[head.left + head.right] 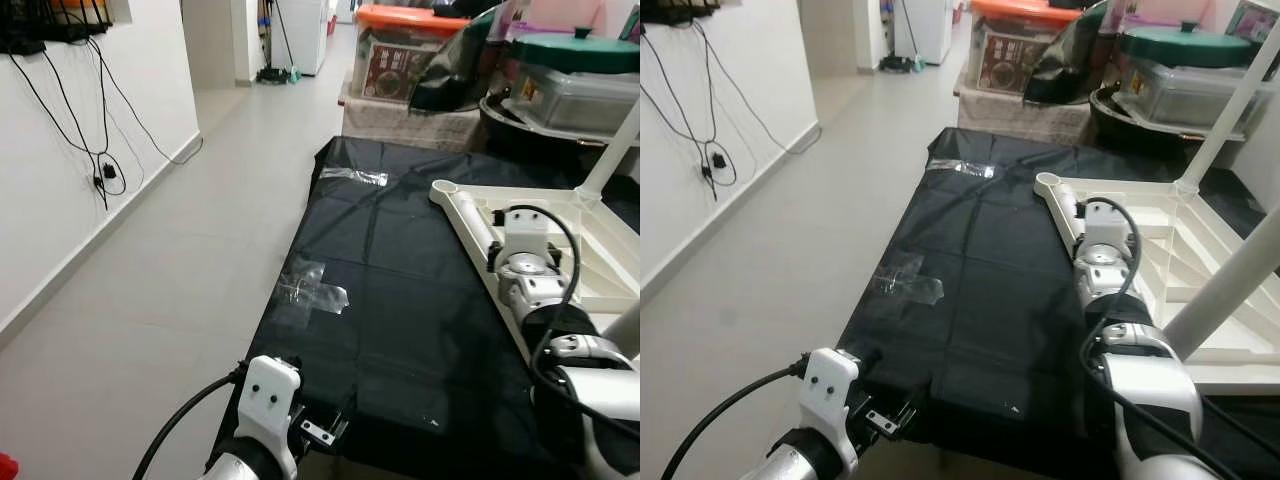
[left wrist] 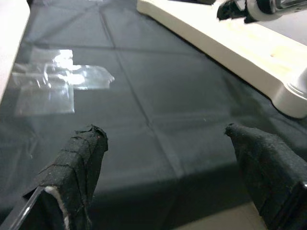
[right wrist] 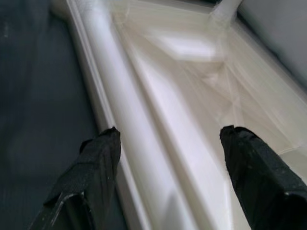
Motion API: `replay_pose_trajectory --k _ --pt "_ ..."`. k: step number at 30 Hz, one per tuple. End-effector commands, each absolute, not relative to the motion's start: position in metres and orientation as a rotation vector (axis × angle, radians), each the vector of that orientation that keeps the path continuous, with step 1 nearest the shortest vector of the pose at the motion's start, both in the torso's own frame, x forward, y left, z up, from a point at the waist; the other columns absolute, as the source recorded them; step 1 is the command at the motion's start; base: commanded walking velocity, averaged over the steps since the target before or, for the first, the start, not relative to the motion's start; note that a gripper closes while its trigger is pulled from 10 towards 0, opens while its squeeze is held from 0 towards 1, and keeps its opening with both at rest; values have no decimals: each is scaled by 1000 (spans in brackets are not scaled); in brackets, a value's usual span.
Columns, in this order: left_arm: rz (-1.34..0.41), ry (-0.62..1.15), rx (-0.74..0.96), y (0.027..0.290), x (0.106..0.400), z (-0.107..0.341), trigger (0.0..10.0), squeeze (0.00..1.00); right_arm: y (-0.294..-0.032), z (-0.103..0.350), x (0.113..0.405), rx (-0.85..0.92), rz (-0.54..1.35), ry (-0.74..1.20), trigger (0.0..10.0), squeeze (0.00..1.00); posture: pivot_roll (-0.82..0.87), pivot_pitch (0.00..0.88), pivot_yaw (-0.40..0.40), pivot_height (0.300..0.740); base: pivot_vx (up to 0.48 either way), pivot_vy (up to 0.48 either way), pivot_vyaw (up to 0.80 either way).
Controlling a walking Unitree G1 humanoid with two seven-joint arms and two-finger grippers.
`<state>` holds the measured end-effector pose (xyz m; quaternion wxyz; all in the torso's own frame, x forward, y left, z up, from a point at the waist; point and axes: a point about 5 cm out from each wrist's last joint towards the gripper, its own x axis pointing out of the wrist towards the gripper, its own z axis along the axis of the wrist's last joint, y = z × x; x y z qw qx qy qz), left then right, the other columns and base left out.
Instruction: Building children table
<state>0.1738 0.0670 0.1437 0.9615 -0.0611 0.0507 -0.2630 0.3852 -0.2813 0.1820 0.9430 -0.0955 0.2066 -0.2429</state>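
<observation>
Writing: none can be read; the box [image 1: 392,62] with the orange lid at the far end carries a printed picture label, too small to make out.
Table: the white children's table [image 1: 1200,300] lies upside down on the right half of the black sheet [image 1: 400,300], its ribbed underside facing up. Two white legs [image 1: 1225,290] stand up from it; a third lies flat along its near left edge.
Right gripper: the right gripper [image 3: 168,143] sits over the left edge of the upturned table, above the leg lying there. Its two black fingers [image 3: 98,165] are spread wide, one over the sheet side of the rim, the other over the ribbed underside. They pinch nothing; whether the tips touch the plastic cannot be told.
Left gripper: the left gripper [image 2: 168,153] hangs over the near edge of the sheet, well apart from the table. Its fingers [image 2: 79,165], wrapped in black cloth tape, stand wide apart and hold nothing.
Sheet: black, creased in squares, spread over a raised work table; patches of clear tape [image 1: 312,292] are stuck on its left side and another strip near its far edge.
Surroundings: pale tiled floor [image 1: 150,300]; a white wall on the left with black cables [image 1: 100,150] hanging down; storage boxes and a grey lidded bin [image 1: 580,85] stacked beyond the sheet.
</observation>
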Motion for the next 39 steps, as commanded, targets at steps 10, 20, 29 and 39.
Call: replay_pose_trajectory --k 10,20,29,39 --pt "-555 152 -190 58 153 152 10000 0 -282 149 371 -115 -326 685 10000 0 45 191 -95 740 0 0 0" --pt "-548 165 -201 57 151 156 10000 0 -273 151 374 -219 -117 737 10000 0 40 193 -109 740 0 0 0" --pt "-551 171 -208 55 152 155 10000 0 -271 181 389 -215 -150 548 10000 0 36 190 -110 740 0 0 0" --pt "-551 173 -207 55 154 156 10000 0 -255 191 398 -180 -57 451 10000 0 34 186 -113 740 0 0 0"
